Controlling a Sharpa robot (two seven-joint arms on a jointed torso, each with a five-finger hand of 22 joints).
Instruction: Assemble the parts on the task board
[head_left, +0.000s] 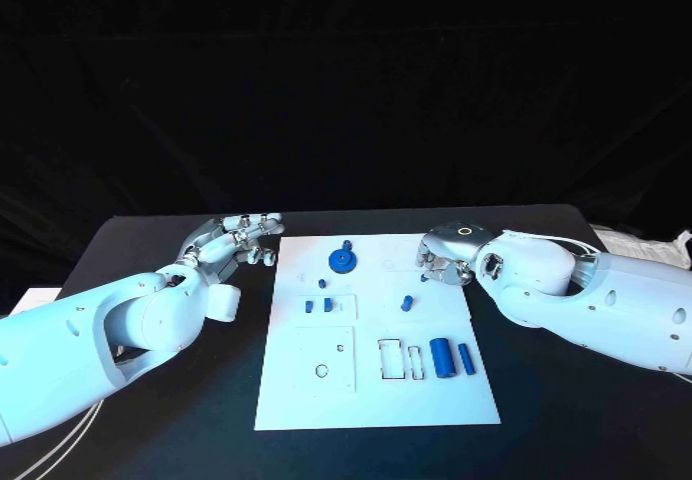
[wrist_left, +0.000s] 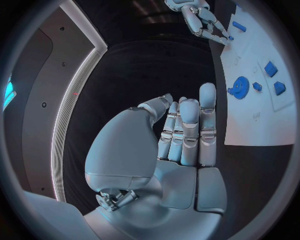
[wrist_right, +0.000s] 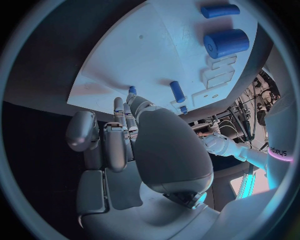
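The white task board (head_left: 375, 385) lies mid-table. On it sit a blue gear (head_left: 342, 261), small blue blocks (head_left: 319, 305), a short blue peg (head_left: 407, 302), a thick blue cylinder (head_left: 443, 357) and a thin rod (head_left: 466, 358). My right hand (head_left: 444, 262) reaches down over the board's far right corner; its fingertips hover just above a small blue peg (wrist_right: 132, 90) on the board (wrist_right: 162, 45). My left hand (head_left: 238, 240) hovers beside the board's far left corner, fingers straight and holding nothing (wrist_left: 184, 135). The left wrist view shows the gear (wrist_left: 240, 87) and the right hand (wrist_left: 200, 17).
Outlined recesses (head_left: 392, 358) sit beside the cylinder, and a square outline (head_left: 325, 350) marks the board's near left. Black tabletop surrounds the board. White cloth and cables (head_left: 642, 245) lie at the far right edge. The cylinder (wrist_right: 226, 43) and rod (wrist_right: 219, 10) lie near recesses in the right wrist view.
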